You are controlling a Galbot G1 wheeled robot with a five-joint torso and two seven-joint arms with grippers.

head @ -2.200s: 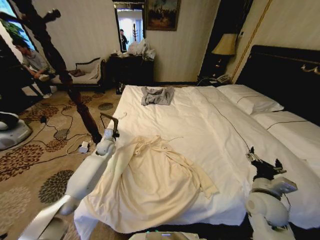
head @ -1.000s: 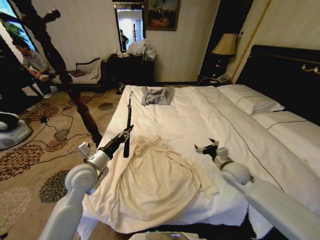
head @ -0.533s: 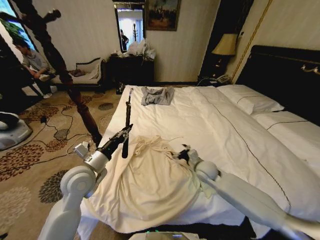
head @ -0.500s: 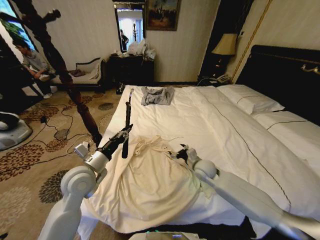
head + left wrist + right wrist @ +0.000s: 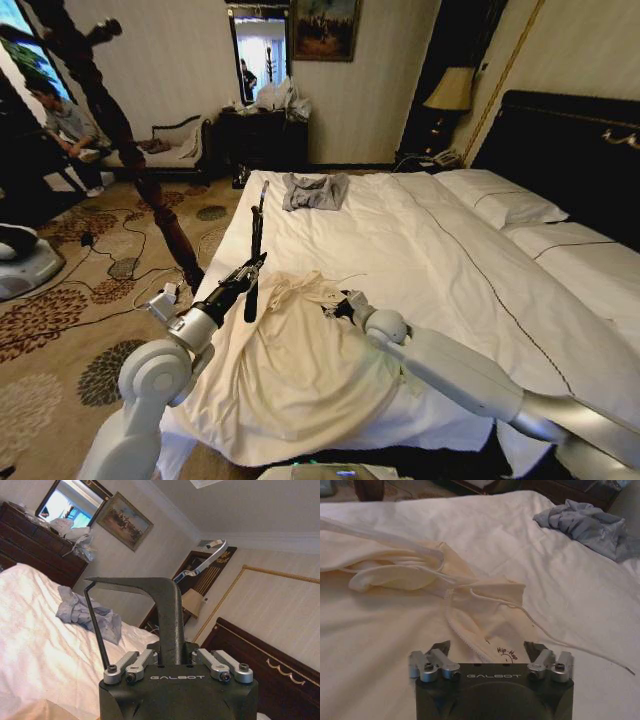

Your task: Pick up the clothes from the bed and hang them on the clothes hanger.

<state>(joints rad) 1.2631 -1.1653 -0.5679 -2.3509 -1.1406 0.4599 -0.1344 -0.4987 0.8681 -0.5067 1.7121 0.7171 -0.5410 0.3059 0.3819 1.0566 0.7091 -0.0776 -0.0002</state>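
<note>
Two grippers are at work over a bed (image 5: pixel 420 240) with white sheets. One cream shirt (image 5: pixel 300 370) lies spread flat on the near corner of the bed, its collar toward the middle of the mattress. The right gripper (image 5: pixel 338 306) sits low at the shirt's collar; in the right wrist view its fingers (image 5: pixel 439 647) stand apart on either side of the neck opening, just above the fabric, with a thin drawstring (image 5: pixel 570 646) trailing from the collar across the sheet. The left gripper (image 5: pixel 243 276) hangs above the shirt's left edge, clamped on one black hanger (image 5: pixel 255 240), which stands upright with its hook uppermost. One small grey garment (image 5: pixel 314 190) lies crumpled well apart from the shirt, at the bed's far side. Two white pillows (image 5: pixel 505 198) rest against a black headboard (image 5: pixel 570 150) on the right. One dark wooden coat stand (image 5: pixel 120 130) rises from a patterned carpet (image 5: pixel 60 330) left of the bed. One lamp (image 5: pixel 452 90) and one framed painting (image 5: pixel 324 27) stand against the far wall.
</note>
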